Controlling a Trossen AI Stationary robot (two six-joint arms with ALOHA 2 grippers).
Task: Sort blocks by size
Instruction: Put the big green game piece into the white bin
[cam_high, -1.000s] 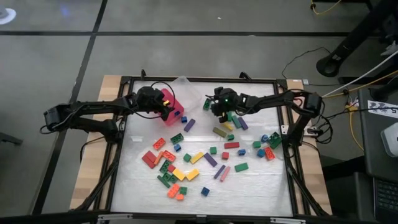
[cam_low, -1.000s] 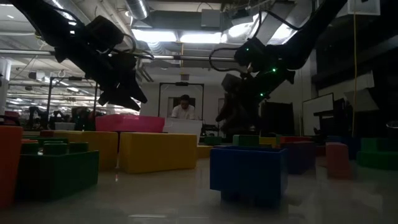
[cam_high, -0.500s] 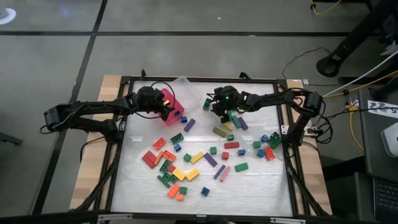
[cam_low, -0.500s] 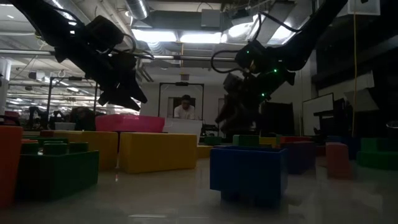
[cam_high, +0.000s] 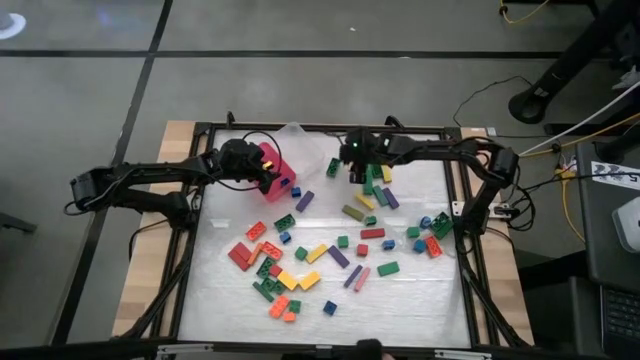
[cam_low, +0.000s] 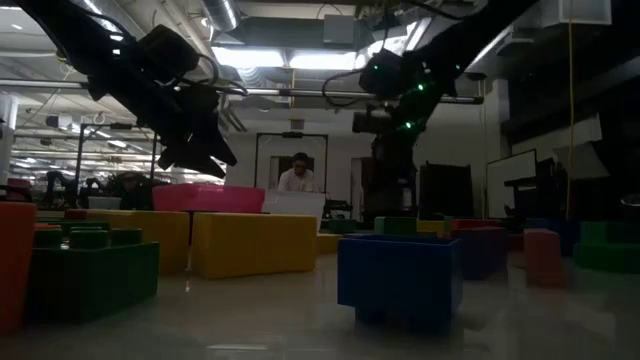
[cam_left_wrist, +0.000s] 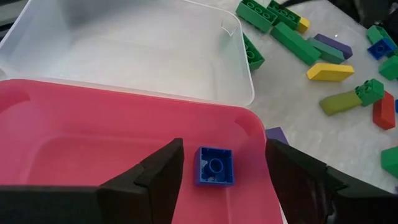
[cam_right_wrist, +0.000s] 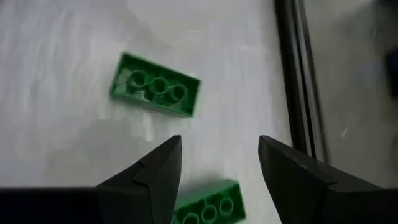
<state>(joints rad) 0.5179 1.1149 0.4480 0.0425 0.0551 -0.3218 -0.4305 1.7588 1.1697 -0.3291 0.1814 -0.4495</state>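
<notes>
My left hand (cam_left_wrist: 217, 171) hangs open over the pink tray (cam_left_wrist: 93, 143) holding one blue block (cam_left_wrist: 215, 167), my right hand (cam_right_wrist: 217, 165) open above green blocks (cam_right_wrist: 155, 93), most blocks (cam_high: 300, 262) still scattered on the counter (cam_high: 400, 300).

grey floor (cam_high: 300, 70) with dark seams, bright ceiling strip lights (cam_low: 290, 60), someone sitting (cam_low: 296, 175) way back, cables (cam_high: 560, 140) trailing off the side

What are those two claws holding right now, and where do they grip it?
Nothing. The left gripper is open above a blue block lying in the pink tray; the right gripper is open over green blocks.
</notes>
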